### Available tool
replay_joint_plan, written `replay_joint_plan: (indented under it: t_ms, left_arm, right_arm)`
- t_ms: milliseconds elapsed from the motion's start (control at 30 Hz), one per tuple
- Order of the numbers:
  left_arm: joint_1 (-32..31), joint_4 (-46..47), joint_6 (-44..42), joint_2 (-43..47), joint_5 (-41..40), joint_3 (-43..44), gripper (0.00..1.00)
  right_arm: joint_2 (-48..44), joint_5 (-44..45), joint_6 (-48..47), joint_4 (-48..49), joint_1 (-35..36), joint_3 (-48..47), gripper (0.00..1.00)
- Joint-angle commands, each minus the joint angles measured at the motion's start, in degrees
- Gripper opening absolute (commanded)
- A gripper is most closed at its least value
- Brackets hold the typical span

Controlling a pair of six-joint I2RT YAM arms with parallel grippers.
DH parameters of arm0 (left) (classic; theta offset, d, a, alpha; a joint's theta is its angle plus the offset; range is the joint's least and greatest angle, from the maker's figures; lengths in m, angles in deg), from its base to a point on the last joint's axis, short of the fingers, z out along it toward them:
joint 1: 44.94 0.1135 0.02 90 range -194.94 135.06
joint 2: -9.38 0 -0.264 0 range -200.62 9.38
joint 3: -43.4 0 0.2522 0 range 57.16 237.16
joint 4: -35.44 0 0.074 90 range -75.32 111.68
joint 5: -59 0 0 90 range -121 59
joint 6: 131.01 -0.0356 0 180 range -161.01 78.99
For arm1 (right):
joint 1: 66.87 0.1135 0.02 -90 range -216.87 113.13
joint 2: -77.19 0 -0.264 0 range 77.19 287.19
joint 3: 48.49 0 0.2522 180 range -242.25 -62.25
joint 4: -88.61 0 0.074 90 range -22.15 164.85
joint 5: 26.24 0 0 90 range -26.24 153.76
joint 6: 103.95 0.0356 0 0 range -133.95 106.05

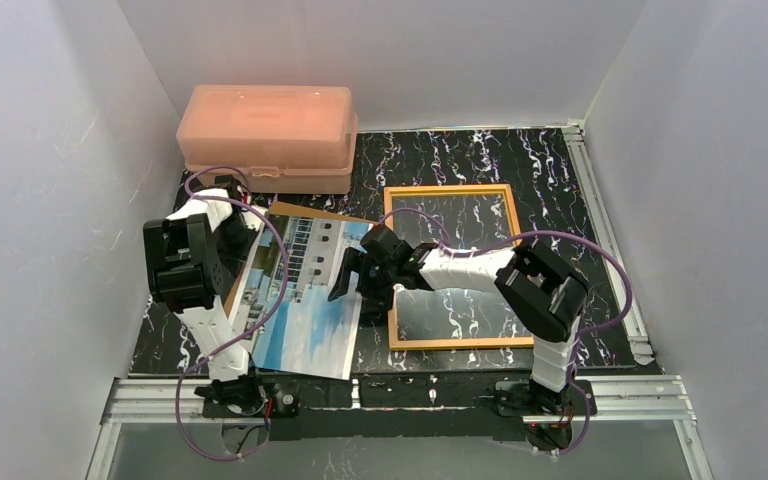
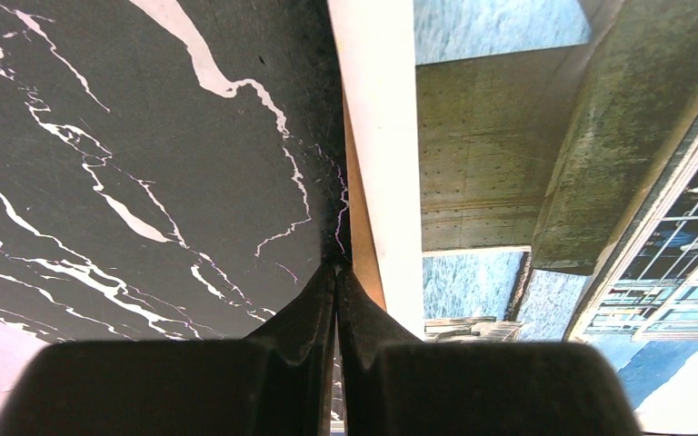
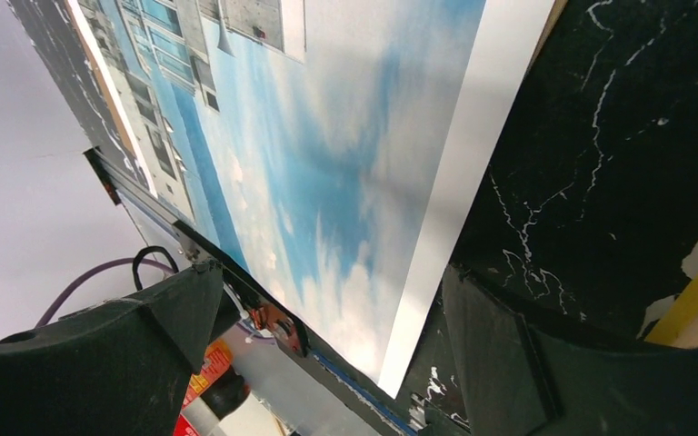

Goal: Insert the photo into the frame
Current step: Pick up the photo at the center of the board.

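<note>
just beneath the right gripper (image 3: 332,277) lies the photo (image 3: 345,154), face up.

This is a robotics lab test cell, not a lived-in room. Plain white panels (image 1: 50,200) box in the table (image 1: 560,170) on 3 sides, and its top is a black marbled sheet. An aluminium rail (image 1: 640,392) runs along the table's near edge. The left arm (image 1: 188,265) and right arm (image 1: 545,290) are bolted there, trailing purple cables (image 3: 91,274).
</note>
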Motion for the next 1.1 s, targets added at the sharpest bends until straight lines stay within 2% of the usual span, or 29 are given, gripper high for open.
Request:
replay_joint_plan:
  t_ms: [0, 300, 567, 700, 933, 1067]
  left_arm:
    - [-0.32, 1.56, 0.11, -1.97, 7.7, -2.99, 0.0]
    - [-0.32, 1.72, 0.03, -1.7, 8.29, -3.64, 0.0]
    - [-0.32, 1.89, -0.02, -1.77, 8.47, -3.68, 0.0]
    - [-0.32, 1.75, 0.07, -1.79, 8.49, -3.5, 0.0]
    - [-0.32, 1.08, 0.13, -1.35, 8.46, -2.99, 0.0]
    - [-0.31, 0.86, 0.28, -1.16, 8.68, -3.05, 0.0]
  right_arm:
    - [-3.84, -0.22, 1.97, 3.59, -0.07, -0.69, 0.98]
    - [-5.75, -1.29, 5.06, 12.63, -0.52, 3.09, 0.98]
    - [-6.87, -4.57, 7.22, 24.45, -0.8, 5.74, 0.97]
    - [-5.78, -6.32, 6.54, 24.16, -0.79, 6.49, 0.97]
    - [-4.37, -7.38, 3.58, 15.11, -0.75, 7.63, 0.92]
    - [-4.58, -6.69, 2.98, 16.13, -0.72, 7.98, 0.9]
